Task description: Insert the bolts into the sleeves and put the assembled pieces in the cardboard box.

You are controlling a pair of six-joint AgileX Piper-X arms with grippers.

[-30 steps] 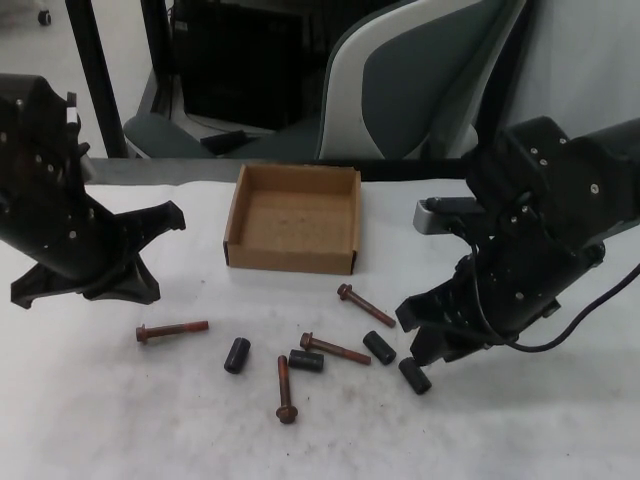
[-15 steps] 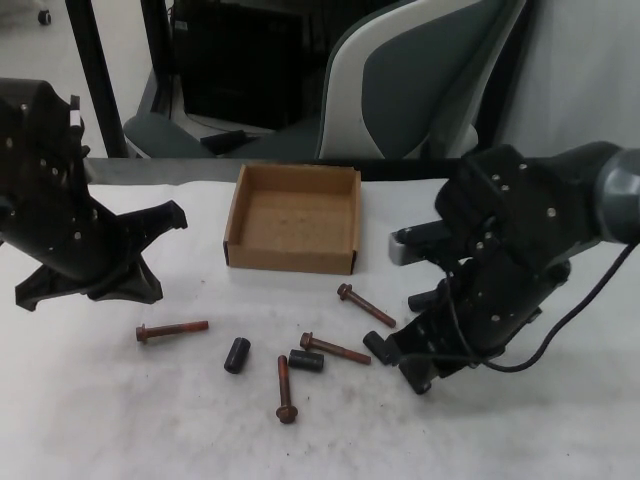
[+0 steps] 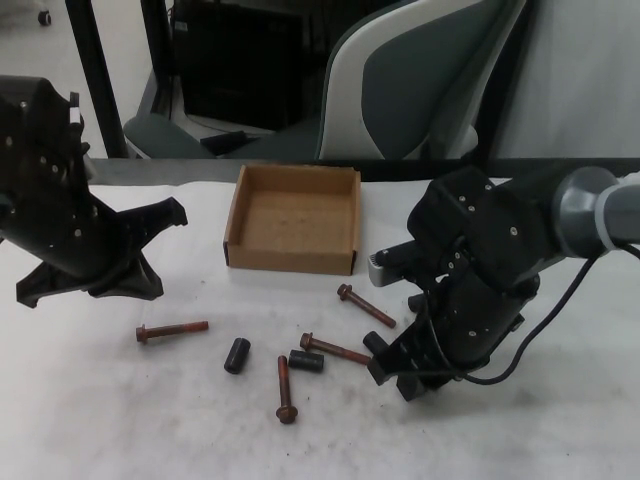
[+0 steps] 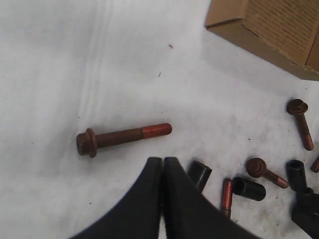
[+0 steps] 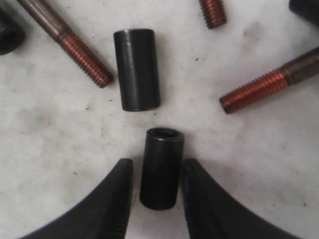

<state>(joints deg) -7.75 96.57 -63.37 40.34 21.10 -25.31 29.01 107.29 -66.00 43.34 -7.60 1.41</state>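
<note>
At the desk's (image 3: 120, 420) near side, my right gripper (image 5: 157, 172) straddles one sleeve (image 5: 160, 149), fingers narrow, not clamped yet. Bolts (image 3: 335, 347) and the other sleeves (image 3: 237, 354) lie loose, none joined. Left gripper (image 4: 163, 162) hangs pinched together, empty. Farther back, cardboard box (image 3: 290, 257) is empty, so all still to do.

Right gripper (image 5: 158, 172): I am seeing its fingers straddling a sleeve (image 5: 162, 149), with slim gaps showing on either side. Obstacles I am logging: second sleeve (image 5: 136, 68) lying just ahead; one bolt (image 5: 82, 47) and another bolt (image 5: 259, 88) flanking it. Cardboard box (image 3: 290, 260) is standing toward the far edge of the worktop (image 3: 120, 430). Passage is running along the near edge, before the scattered parts.
</note>
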